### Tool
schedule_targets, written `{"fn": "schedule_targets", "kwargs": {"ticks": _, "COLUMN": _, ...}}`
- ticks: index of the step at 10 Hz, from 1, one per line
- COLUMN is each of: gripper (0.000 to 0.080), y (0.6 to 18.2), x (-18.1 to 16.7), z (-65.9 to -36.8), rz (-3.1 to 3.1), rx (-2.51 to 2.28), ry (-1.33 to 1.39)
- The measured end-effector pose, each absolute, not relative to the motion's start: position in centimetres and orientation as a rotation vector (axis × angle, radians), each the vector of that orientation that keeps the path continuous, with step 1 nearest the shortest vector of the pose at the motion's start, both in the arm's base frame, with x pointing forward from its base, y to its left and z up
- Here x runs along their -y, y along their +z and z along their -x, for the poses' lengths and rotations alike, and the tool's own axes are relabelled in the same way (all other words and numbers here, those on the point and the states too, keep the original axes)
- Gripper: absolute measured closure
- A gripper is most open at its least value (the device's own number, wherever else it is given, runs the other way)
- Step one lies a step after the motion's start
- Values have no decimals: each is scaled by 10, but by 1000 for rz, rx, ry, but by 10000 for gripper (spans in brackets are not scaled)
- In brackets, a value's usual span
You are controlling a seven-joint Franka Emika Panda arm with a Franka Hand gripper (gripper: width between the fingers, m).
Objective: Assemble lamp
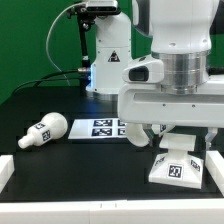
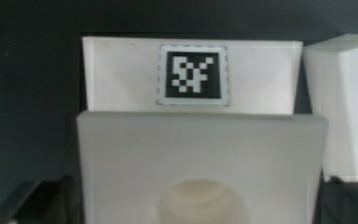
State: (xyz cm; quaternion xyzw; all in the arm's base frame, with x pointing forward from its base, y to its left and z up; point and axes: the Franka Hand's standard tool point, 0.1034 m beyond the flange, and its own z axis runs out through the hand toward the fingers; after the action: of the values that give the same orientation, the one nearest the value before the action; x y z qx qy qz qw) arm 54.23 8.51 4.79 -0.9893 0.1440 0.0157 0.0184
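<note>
The low square lamp base (image 1: 177,166) sits on the black table at the exterior view's front right, a tag on its near face. My gripper (image 1: 170,142) is straight above it, a finger down each side. In the wrist view the base (image 2: 194,145) fills the frame, with its tag (image 2: 194,75) and round socket (image 2: 197,198). The dark fingers (image 2: 41,200) stand clear of both side faces, so my gripper (image 2: 194,202) is open over the base. The bulb (image 1: 45,130) lies on its side at the left. The cone shade (image 1: 108,60) lies on its side by the marker board.
The marker board (image 1: 100,128) lies flat in the middle, between bulb and base. A white rail (image 1: 100,214) runs along the table's front edge and a white block (image 1: 214,165) stands right of the base. A green screen hangs behind.
</note>
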Motion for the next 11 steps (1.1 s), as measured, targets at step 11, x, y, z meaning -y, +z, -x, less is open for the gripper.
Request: {"fn": "schedule_targets", "kwargs": {"ticks": 11, "gripper": 268, "y": 51, "x": -90, "z": -589, "rz": 3085, "rx": 114, "ry": -139}}
